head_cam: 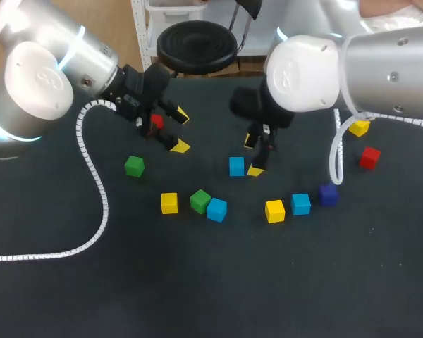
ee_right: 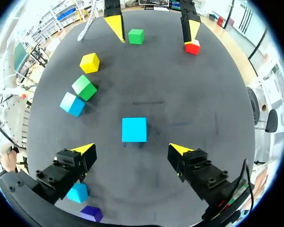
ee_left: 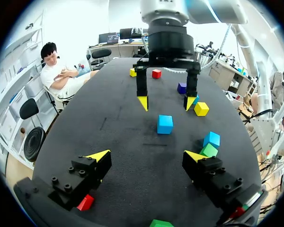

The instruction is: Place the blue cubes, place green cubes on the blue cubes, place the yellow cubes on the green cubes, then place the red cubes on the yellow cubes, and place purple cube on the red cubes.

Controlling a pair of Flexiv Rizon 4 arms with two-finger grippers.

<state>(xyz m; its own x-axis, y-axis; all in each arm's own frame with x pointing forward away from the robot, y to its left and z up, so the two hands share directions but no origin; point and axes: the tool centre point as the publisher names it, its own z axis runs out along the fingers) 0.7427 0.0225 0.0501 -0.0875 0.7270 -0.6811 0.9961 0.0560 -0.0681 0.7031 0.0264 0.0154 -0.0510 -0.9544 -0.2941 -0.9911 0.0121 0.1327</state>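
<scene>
Right gripper [ee_right: 131,150]: fingers spread wide, holding nothing, a blue cube [ee_right: 134,129] just ahead of them, mid-worktop [head_cam: 197,282], untouched. Left gripper [head_cam: 181,132]: fingers released too, far left, a red cube [head_cam: 156,121] beside one finger. Other cubes scattered singly, purple cube [head_cam: 328,193] at right; none stacked

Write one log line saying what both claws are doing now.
left claw: open, empty | right claw: open, blue cube just ahead, not gripped | stacking: none yet
</scene>
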